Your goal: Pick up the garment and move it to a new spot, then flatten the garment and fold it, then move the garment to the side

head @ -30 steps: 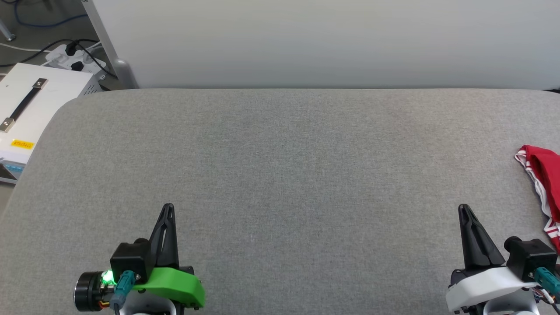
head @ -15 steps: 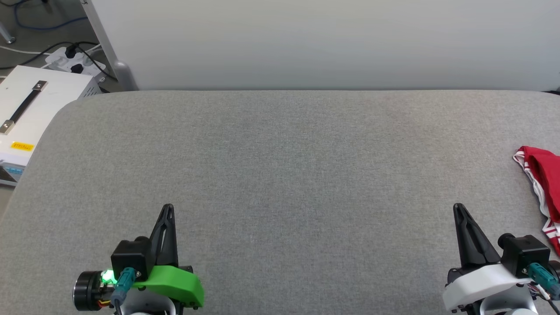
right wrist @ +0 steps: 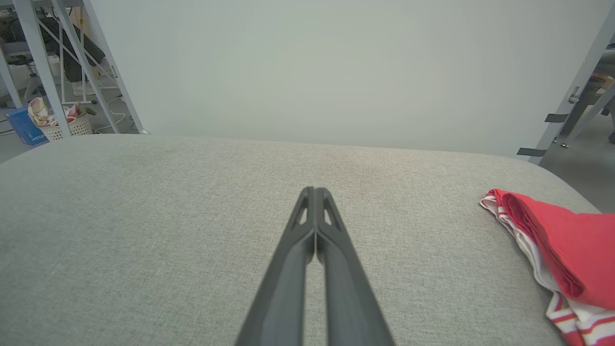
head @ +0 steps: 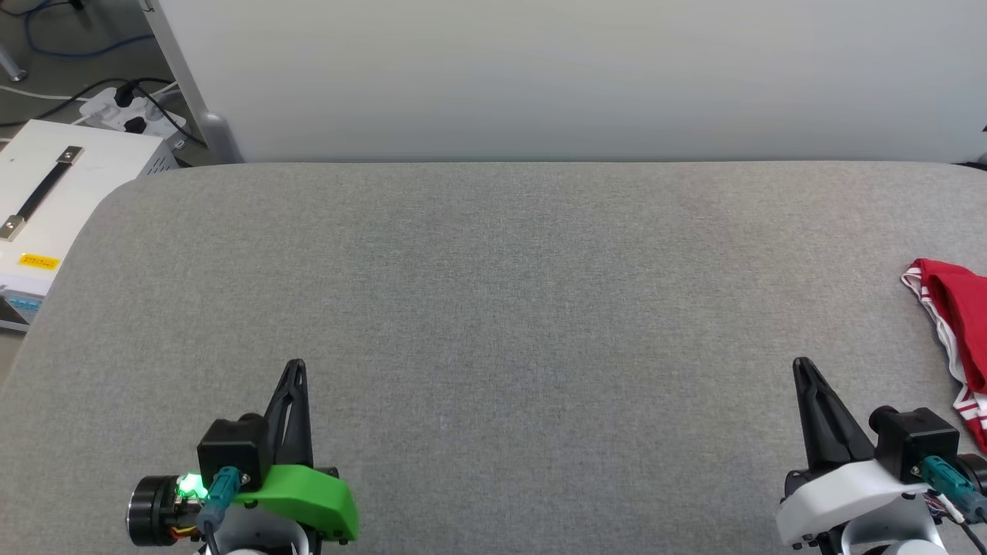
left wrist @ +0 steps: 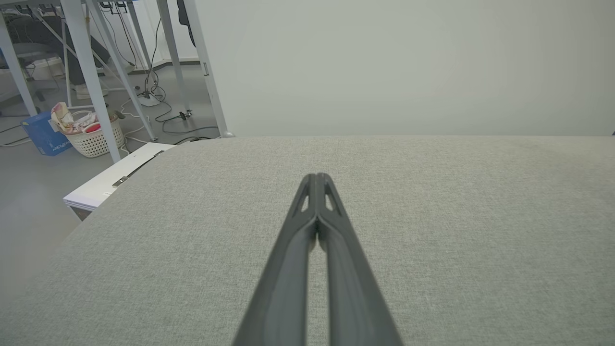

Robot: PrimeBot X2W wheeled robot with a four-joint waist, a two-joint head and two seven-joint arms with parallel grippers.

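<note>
Currently reading left hand (head: 295, 364) and right hand (head: 802, 362) as pinched together, gripping nothing. Seeing red jersey (head: 954, 312) folded well off to right hand's right, near the worktop (head: 493, 270) edge. Could drag it over that edge with a shallow snag, or catch striped trim only and lose it mid-lift. Can't see most of it: cut off by frame, layers and lettering unreadable.

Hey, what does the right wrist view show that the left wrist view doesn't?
Right wrist view: the red garment near the table's right end, right of the shut right end effector. Left wrist view: a white box with a handle past the table's left corner, and the shut left end effector. Both: the grey table, the pale wall panel, a white basket on the floor.
</note>
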